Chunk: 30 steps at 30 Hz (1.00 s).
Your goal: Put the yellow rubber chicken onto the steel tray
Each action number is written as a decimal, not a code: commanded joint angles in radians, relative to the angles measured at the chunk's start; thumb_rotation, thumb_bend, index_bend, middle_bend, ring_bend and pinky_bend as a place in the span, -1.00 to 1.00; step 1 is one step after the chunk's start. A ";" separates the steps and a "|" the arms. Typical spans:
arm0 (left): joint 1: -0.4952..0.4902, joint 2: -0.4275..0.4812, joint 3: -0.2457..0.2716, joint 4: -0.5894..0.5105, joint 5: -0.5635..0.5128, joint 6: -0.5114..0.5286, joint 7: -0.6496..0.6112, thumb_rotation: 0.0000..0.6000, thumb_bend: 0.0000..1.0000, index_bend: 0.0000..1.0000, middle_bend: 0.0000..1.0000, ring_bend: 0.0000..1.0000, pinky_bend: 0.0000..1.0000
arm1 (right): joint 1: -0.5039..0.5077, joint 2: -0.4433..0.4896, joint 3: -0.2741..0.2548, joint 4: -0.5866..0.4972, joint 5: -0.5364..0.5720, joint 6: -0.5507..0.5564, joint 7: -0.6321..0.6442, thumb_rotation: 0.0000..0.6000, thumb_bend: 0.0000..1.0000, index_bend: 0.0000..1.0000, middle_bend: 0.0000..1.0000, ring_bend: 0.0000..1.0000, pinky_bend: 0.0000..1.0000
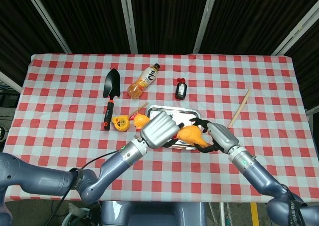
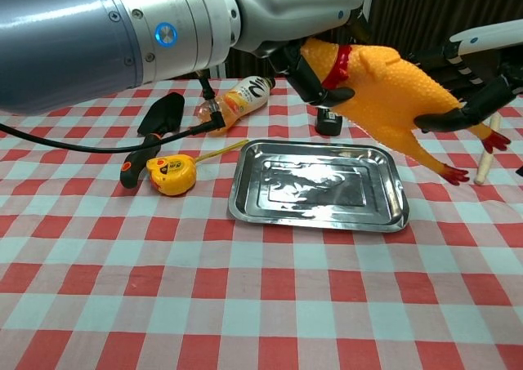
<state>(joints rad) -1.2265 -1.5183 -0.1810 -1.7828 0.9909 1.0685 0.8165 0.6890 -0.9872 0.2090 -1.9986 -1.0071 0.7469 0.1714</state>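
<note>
1. The fingers (image 2: 315,80) of the left hand (image 1: 158,129) are wrapped around the neck end of the yellow rubber chicken (image 2: 384,92), close to its red collar.
2. The fingers (image 2: 458,117) of the right hand (image 1: 219,137) curl around the back end of the chicken, near its legs. So both hands hold the toy, one at each end.
3. The chicken is up in the air. It does not touch the table (image 2: 245,305) or anything on it.
4. The steel tray (image 2: 319,189) lies flat just below the chicken, a little toward the robot's left. Nothing is in it.
5. The chicken's long body runs from side to side, from the left hand to the right hand. It tilts, with the head end higher and the feet lower.
6. Its head points toward the left hand and its red feet (image 2: 474,158) hang past the right edge of the tray.
7. The tray is long from side to side too, so the chicken lines up with it quite well.
8. I think the next move is to bring the chicken down and a bit toward the left hand, so the feet land inside the tray too.
9. Both hands look about the same way off from the tray, one over each end.
</note>
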 commanded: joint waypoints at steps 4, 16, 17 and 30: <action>0.013 0.000 0.008 0.012 0.024 -0.002 -0.014 1.00 0.12 0.20 0.46 0.33 0.70 | -0.009 0.017 -0.010 0.004 -0.030 -0.007 0.002 1.00 -0.67 -1.00 -1.00 -1.00 -0.75; 0.098 -0.007 0.067 0.105 0.171 0.001 -0.191 1.00 0.10 0.19 0.45 0.30 0.64 | -0.098 0.067 -0.047 0.027 -0.148 0.094 0.018 1.00 -0.68 -1.00 -1.00 -1.00 -0.75; 0.109 -0.017 0.076 0.129 0.189 0.003 -0.217 1.00 0.09 0.18 0.44 0.30 0.64 | -0.110 0.070 -0.048 0.033 -0.161 0.104 0.034 1.00 -0.68 -1.00 -1.00 -1.00 -0.75; 0.205 -0.297 0.073 0.599 0.331 0.013 -0.733 1.00 0.01 0.17 0.43 0.30 0.58 | -0.196 0.079 -0.053 0.111 -0.315 0.194 0.229 1.00 -0.68 -1.00 -1.00 -1.00 -0.76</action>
<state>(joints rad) -1.0397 -1.7417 -0.0950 -1.2668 1.2825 1.0878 0.1826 0.4964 -0.9088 0.1563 -1.8900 -1.3183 0.9372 0.3972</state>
